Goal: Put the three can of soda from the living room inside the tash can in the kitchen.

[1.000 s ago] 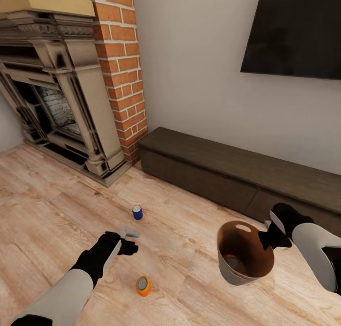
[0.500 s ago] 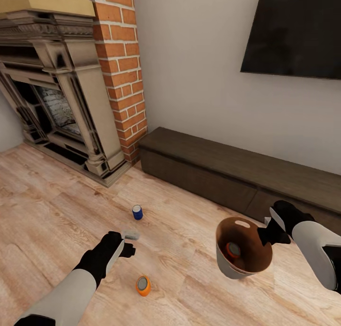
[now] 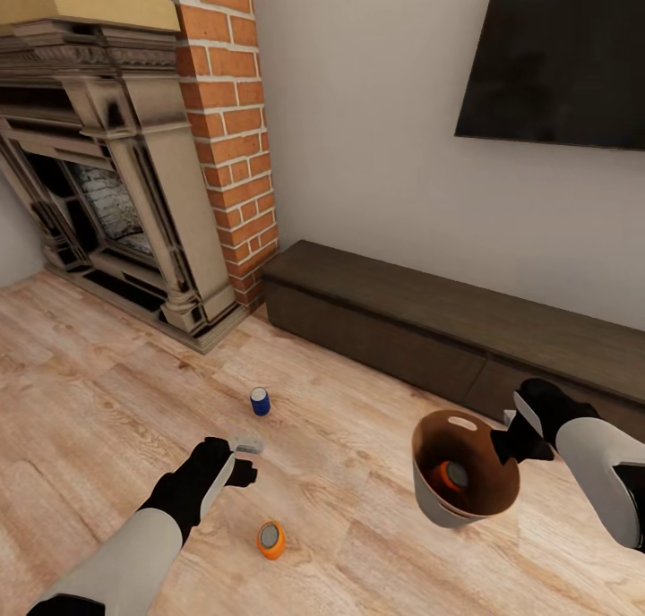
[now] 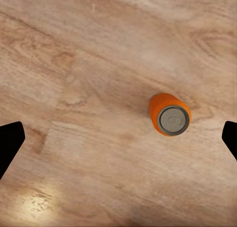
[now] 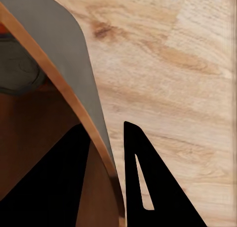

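Observation:
An orange can of soda point(image 3: 270, 540) stands on the wood floor, and a blue one point(image 3: 260, 401) stands farther off toward the cabinet. My left gripper point(image 3: 245, 457) hangs open between them, above the floor. In the left wrist view the orange can point(image 4: 169, 114) lies below, between the spread fingertips point(image 4: 10, 144). My right gripper point(image 3: 509, 437) is shut on the rim of the tash can point(image 3: 432, 501), holding it lifted and tilted. A reddish can point(image 3: 451, 476) lies inside it. The right wrist view shows the bucket wall point(image 5: 74, 51) pinched between the black fingers point(image 5: 148, 187).
A long dark low cabinet point(image 3: 430, 329) runs along the wall ahead. The brick fireplace point(image 3: 116, 195) stands at the left, and a black TV point(image 3: 560, 56) hangs at the upper right. Open wood floor point(image 3: 107, 401) spreads around both arms.
The bucket has shifted and tilted slightly in my right gripper, and the can inside has rolled from one side toward the other. My left gripper drew back a little, then stayed still.

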Controlling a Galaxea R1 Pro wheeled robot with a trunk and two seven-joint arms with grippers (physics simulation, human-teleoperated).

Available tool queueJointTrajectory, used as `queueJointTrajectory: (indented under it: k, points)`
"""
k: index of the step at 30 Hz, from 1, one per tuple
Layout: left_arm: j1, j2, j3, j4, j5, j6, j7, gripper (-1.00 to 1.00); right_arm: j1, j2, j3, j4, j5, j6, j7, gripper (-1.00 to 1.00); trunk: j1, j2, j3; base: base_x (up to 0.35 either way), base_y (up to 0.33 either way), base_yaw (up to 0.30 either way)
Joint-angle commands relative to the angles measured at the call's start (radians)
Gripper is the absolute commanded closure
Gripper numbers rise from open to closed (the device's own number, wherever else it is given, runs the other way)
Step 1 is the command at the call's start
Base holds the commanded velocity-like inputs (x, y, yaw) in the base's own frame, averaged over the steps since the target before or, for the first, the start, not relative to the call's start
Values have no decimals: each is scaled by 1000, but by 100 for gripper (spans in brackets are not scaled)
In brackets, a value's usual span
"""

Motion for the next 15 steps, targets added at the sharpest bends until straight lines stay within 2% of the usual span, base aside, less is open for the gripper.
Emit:
queueJointTrajectory:
  k: [1,4,15]
  points:
    - [0,0,0,0,1,-1,0,-100,0,-2,-5,0,-17,1,0,100,0,0,0,0,0,0]
    - [0,-2,0,-11,3,-3,-1,-100,0,-9,-5,0,-13,1,0,100,0,0,0,0,0,0]
    - [0,-1,0,-12,6,-2,-7,-100,1,-9,3,1,-9,1,0,100,0,0,1,0,0,-20]
